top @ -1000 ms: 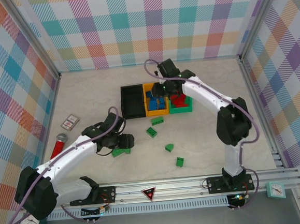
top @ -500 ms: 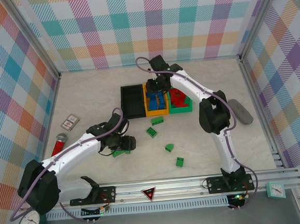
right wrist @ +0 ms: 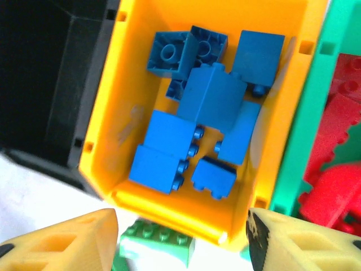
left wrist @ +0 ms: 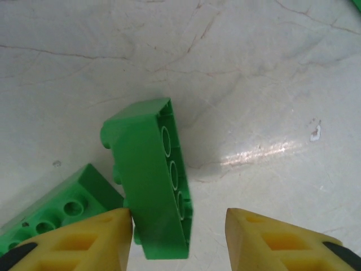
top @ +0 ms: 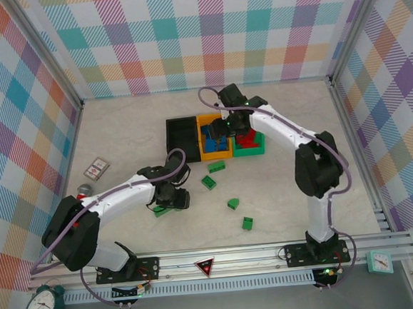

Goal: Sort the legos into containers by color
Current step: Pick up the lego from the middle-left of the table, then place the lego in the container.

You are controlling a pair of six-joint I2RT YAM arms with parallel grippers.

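Two green legos lie under my left gripper [top: 173,198], showing beside it as a green patch [top: 161,210]. In the left wrist view one green lego [left wrist: 149,186] stands on its side between the open fingers of the left gripper [left wrist: 179,220]. It touches the left pad [left wrist: 107,234]. A second green lego [left wrist: 51,212] lies flat to the left. My right gripper [top: 229,129] hangs open over the orange bin [top: 216,156]. The orange bin [right wrist: 113,141] holds several blue legos [right wrist: 211,101], and nothing sits between the fingers of the right gripper [right wrist: 183,228]. Red legos [right wrist: 338,169] fill the green bin [top: 249,151].
The black bin [top: 182,142] stands left of the orange one. More green legos lie loose: one [top: 216,166] by the orange bin's front, others [top: 208,182], [top: 232,204], [top: 248,223] nearer me. A patterned card [top: 97,167] and a red tube's cap [top: 85,189] sit at the left.
My left gripper has shifted right and closed in around the green legos. My right arm swung left over the orange bin, then back right a little.
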